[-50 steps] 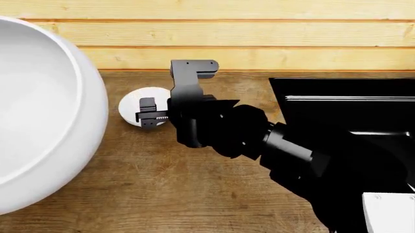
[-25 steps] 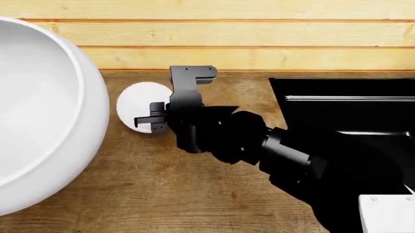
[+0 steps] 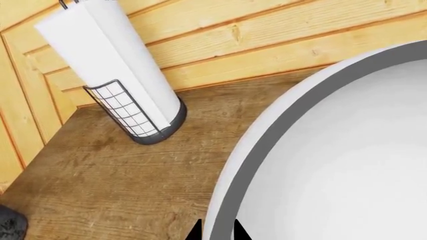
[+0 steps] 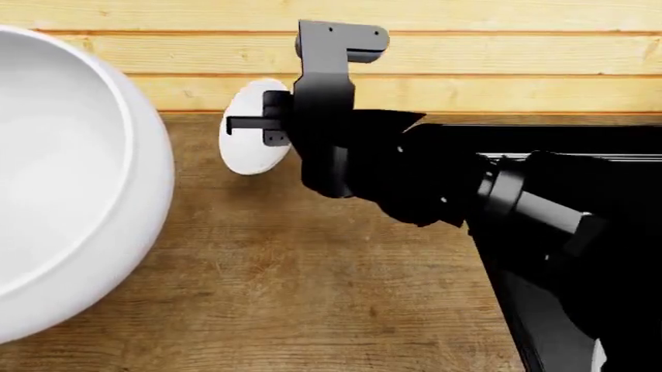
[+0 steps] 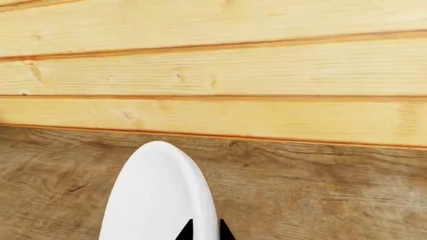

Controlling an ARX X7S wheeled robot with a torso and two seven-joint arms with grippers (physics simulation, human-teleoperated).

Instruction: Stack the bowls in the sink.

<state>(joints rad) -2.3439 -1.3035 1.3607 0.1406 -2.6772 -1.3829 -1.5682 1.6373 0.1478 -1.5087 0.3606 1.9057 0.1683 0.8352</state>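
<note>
The large white bowl [image 4: 62, 178] fills the left of the head view, close to the camera. In the left wrist view my left gripper [image 3: 216, 232] is shut on the large bowl's rim [image 3: 267, 145]. My right gripper [image 4: 253, 124] is shut on the rim of the small white bowl [image 4: 248, 143] and holds it tilted on edge above the wooden counter near the back wall. The small bowl [image 5: 160, 195] and my right gripper [image 5: 203, 232] also show in the right wrist view. The black sink [image 4: 590, 147] lies at the right, largely hidden by my right arm.
A wooden plank wall [image 4: 466, 54] runs along the back of the wooden counter [image 4: 310, 294]. A white paper towel roll in a black wire holder [image 3: 120, 85] stands in the counter's corner, in the left wrist view.
My right gripper has lifted the small bowl off the counter and moved it up and toward the back wall, tilting it onto its edge. The large bowl has stayed in place.
</note>
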